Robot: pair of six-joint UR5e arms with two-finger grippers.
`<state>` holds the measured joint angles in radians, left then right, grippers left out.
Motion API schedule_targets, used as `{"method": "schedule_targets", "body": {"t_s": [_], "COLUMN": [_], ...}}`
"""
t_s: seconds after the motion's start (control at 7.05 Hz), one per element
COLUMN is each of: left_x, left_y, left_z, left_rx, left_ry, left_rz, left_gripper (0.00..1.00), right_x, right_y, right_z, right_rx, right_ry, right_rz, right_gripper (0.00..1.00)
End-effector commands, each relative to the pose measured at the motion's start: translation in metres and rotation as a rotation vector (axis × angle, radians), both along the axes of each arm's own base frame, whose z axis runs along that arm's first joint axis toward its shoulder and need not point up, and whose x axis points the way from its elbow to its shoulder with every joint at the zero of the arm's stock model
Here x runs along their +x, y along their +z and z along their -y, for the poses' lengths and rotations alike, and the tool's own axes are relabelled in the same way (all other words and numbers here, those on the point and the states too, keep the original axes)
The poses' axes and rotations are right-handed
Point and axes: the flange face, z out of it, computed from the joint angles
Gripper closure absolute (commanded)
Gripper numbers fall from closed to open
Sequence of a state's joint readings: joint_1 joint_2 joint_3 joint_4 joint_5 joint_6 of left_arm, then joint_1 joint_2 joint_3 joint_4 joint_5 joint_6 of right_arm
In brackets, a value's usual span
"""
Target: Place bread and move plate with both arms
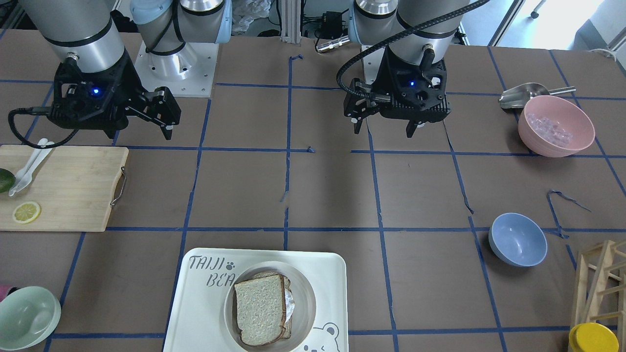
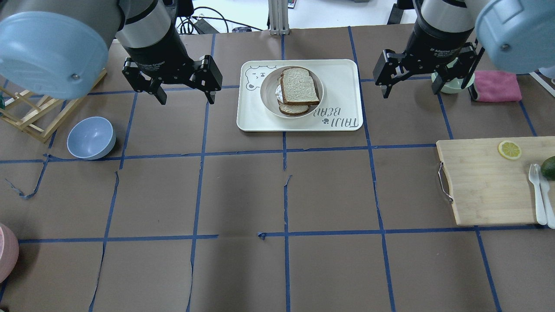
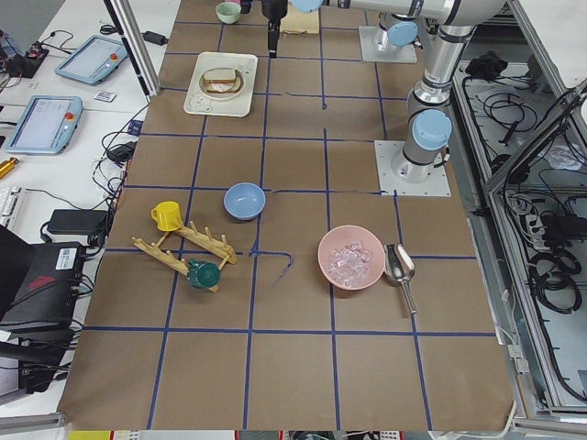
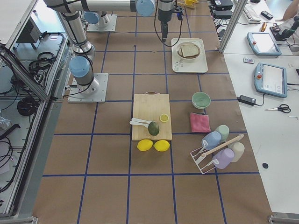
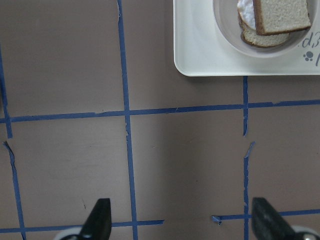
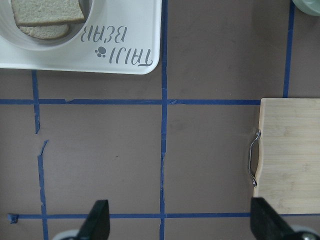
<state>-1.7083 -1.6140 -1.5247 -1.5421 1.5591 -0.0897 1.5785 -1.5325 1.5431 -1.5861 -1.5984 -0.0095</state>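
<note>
The bread (image 2: 299,85) lies on top of a second slice (image 2: 294,109), with egg white showing at one side between them. Both sit in the round cream plate (image 2: 265,93), which stands on the bear-print tray (image 2: 342,78) at the far middle of the table. The bread (image 1: 259,308) and plate (image 1: 305,293) also show in the front view. My left gripper (image 2: 186,97) hangs open and empty, left of the tray. My right gripper (image 2: 409,89) hangs open and empty, right of the tray. The left wrist view shows the bread (image 5: 280,15), and the right wrist view shows it too (image 6: 47,10).
A blue bowl (image 2: 91,138) and a wooden rack (image 2: 26,117) are on the left. A green bowl (image 2: 453,82) and a pink cloth (image 2: 496,86) lie behind the right gripper. A cutting board (image 2: 485,182) with a lemon slice, cutlery and an avocado is on the right. A pink bowl (image 1: 556,125) stands near the left arm's base.
</note>
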Motion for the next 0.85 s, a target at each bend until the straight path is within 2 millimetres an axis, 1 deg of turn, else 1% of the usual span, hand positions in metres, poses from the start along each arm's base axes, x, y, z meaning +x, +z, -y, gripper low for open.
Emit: {"method": "schedule_targets", "body": {"t_s": [0.0,0.28,0.71], "left_x": [0.0041,0.0085,0.009], "left_y": [-0.0023,0.0064,0.0068], "left_z": [-0.0242,-0.0276,-0.0271], "left_rx": [-0.008,-0.025,-0.028], "left_ry": [0.01,0.017,0.017], "left_rz": [0.001,0.0,-0.002], "left_gripper": [0.0,0.0,0.0], "right_x": [0.0,-0.0002,-0.0005], "right_y": [0.0,0.0,-0.0008], "right_z": [0.0,0.0,0.0005], "right_rx": [0.0,0.0,0.002], "right_ry": [0.001,0.001,0.003], "right_rz": [0.0,-0.002,-0.005], "right_gripper": [0.0,0.0,0.0]}}
